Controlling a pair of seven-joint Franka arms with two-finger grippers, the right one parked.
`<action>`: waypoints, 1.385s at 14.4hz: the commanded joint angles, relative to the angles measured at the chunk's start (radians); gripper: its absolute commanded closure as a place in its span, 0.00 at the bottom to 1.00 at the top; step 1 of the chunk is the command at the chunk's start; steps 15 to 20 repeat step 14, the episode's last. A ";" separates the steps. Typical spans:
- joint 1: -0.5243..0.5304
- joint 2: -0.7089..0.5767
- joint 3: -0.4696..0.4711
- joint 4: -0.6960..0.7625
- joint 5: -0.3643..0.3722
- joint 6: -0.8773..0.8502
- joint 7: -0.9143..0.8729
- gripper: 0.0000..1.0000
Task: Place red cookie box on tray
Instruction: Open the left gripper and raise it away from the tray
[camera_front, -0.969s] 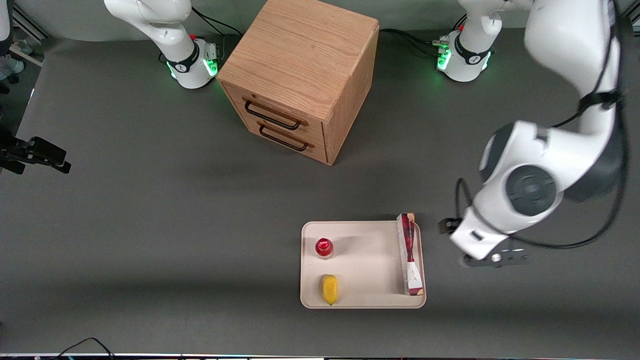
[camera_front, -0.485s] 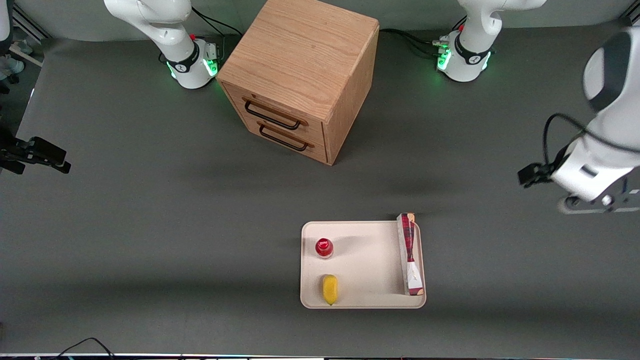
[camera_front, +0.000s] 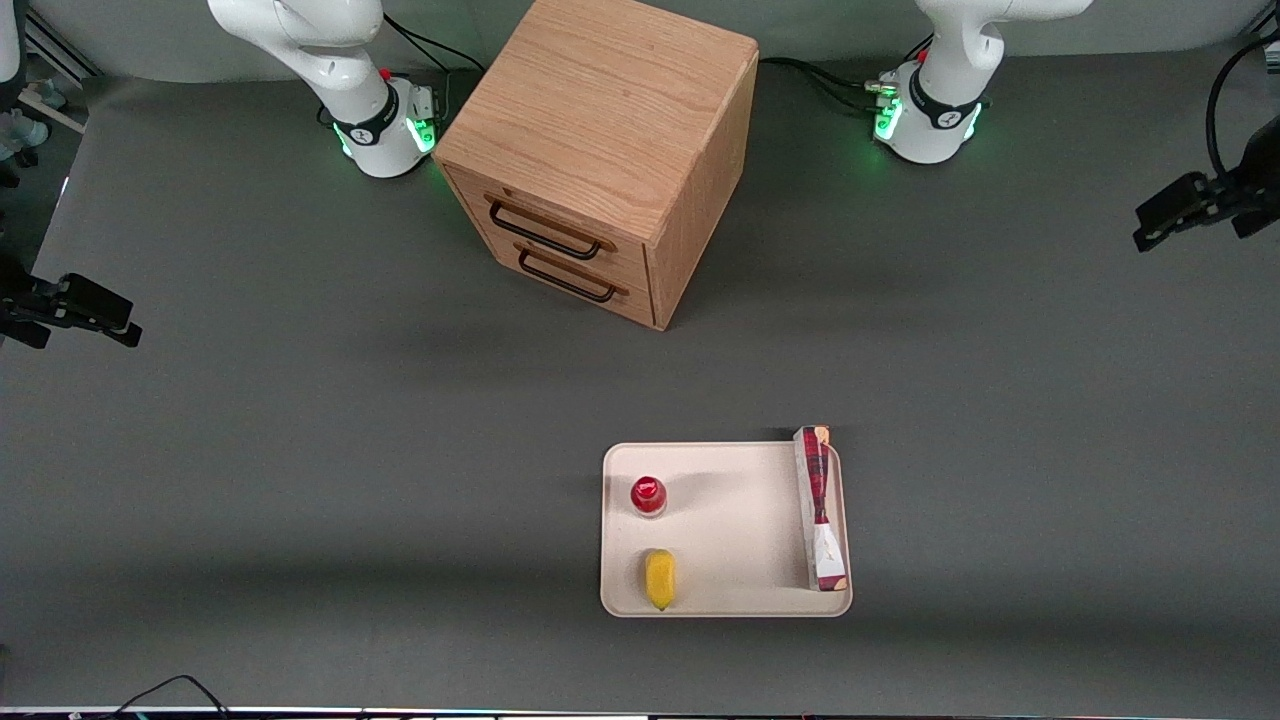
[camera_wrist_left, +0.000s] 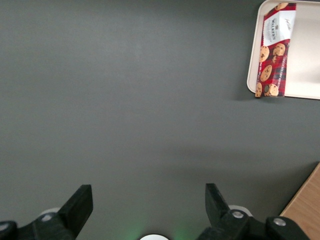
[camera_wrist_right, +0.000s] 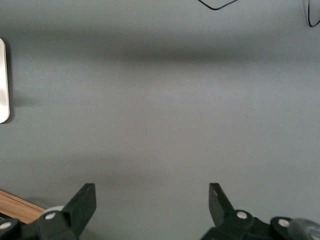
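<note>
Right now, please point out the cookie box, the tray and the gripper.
cookie box (camera_front: 819, 505), front view, middle of its red top.
tray (camera_front: 740, 530), front view, bare floor.
gripper (camera_wrist_left: 149, 207), left wrist view, open, midway between fingertips, above bare table.

1. Dark grey table mat (camera_front: 300, 400) lies under the gripper (camera_wrist_left: 148, 207), plain between its spread fingers (camera_wrist_left: 80, 205).
2. A wooden cabinet (camera_front: 600, 150) with 2 handled drawers stands off to 1 finger's side.
</note>
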 joint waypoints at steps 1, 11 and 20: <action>-0.004 0.013 0.007 0.027 -0.017 0.000 0.108 0.00; -0.002 0.030 0.021 0.036 -0.020 -0.022 0.134 0.00; -0.002 0.030 0.021 0.036 -0.020 -0.023 0.132 0.00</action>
